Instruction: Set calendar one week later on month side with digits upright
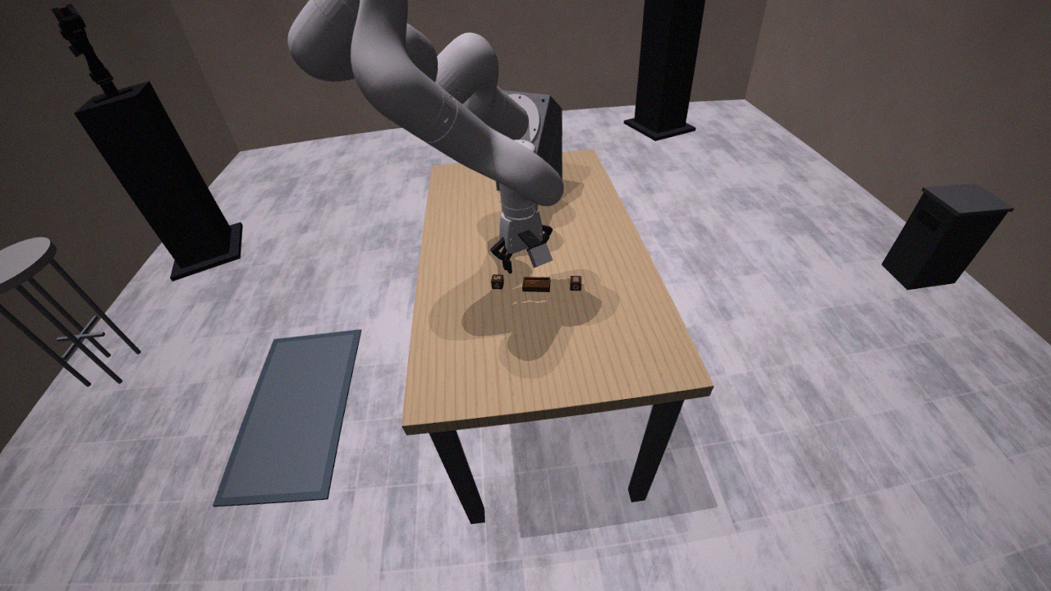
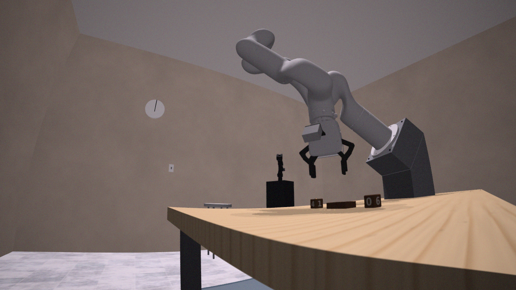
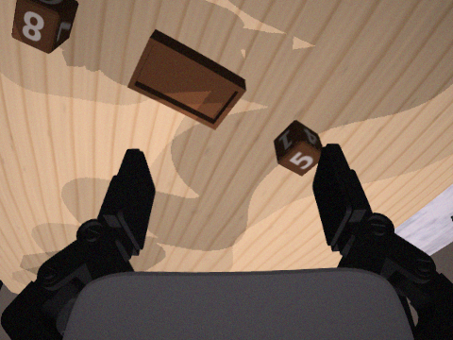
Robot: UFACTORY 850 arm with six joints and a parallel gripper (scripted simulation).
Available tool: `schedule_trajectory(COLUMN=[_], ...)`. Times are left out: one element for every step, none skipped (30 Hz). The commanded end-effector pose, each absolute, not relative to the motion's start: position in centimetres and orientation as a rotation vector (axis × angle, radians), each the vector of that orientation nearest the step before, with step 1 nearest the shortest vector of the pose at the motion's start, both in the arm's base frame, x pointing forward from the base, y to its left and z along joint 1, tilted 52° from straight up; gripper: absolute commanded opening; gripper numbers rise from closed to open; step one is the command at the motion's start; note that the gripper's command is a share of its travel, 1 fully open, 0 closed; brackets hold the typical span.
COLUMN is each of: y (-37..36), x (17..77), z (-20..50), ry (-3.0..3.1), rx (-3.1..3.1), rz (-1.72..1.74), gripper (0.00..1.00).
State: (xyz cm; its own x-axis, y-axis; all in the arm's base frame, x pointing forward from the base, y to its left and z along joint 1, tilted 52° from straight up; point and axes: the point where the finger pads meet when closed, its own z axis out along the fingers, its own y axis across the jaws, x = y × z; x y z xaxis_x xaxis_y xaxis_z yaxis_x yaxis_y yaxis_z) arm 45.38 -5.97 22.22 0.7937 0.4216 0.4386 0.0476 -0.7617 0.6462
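Observation:
A dark brown cube (image 1: 497, 281) (image 2: 316, 203) (image 3: 297, 148) lies on the table with 5 on top; the exterior view shows 4 and 1 on its sides. An empty brown tray (image 1: 536, 289) (image 2: 340, 205) (image 3: 200, 58) lies flat between the cubes. A second brown cube (image 1: 575, 282) (image 2: 372, 201) (image 3: 42, 25) has 8 on top, with 0 and 6 on its sides in the exterior view. No calendar side with a month's name can be read. My gripper (image 2: 328, 175) (image 3: 233, 166) is open and empty, pointing down above the table, nearer the 5 cube and tray than the 8 cube.
The wooden table (image 1: 470, 389) (image 2: 415, 230) carries the arm's dark base (image 2: 404, 162) at its far end. A stool (image 1: 25, 260), black pedestals and a dark bin (image 1: 947, 235) stand on the floor around it. A blue-grey mat (image 1: 294, 419) lies beside the table.

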Motion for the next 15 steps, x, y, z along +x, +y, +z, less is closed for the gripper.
schedule_trajectory(y=[-7.9,-8.2,-8.5,-8.8,-9.0,-9.4,-9.4,-9.4,-9.7,-10.3,-10.7,-10.8,-11.1,-11.2,-11.6], x=[44.3,44.1,43.9,43.7,43.6,43.3,43.3,43.3,43.1,42.6,42.3,42.2,41.9,41.8,41.5], z=[22.8,22.8,22.9,23.0,23.0,23.1,23.1,23.1,23.1,23.3,23.4,23.4,23.4,23.5,23.5], ry=[0.155,0.123,0.089,0.056,0.037,-0.012,-0.012,-0.012,-0.042,-0.115,-0.167,-0.18,-0.223,-0.236,-0.284], rx=[2.394,2.401,2.408,2.414,2.418,2.426,2.426,2.426,2.431,2.441,2.447,2.448,2.452,2.453,2.457], rz=[0.876,0.888,0.901,0.913,0.92,0.938,0.938,0.938,0.948,0.974,0.991,0.996,1.01,1.014,1.03], gripper=[1.0,1.0,1.0,1.0,1.0,1.0,1.0,1.0,1.0,1.0,1.0,1.0,1.0,1.0,1.0])
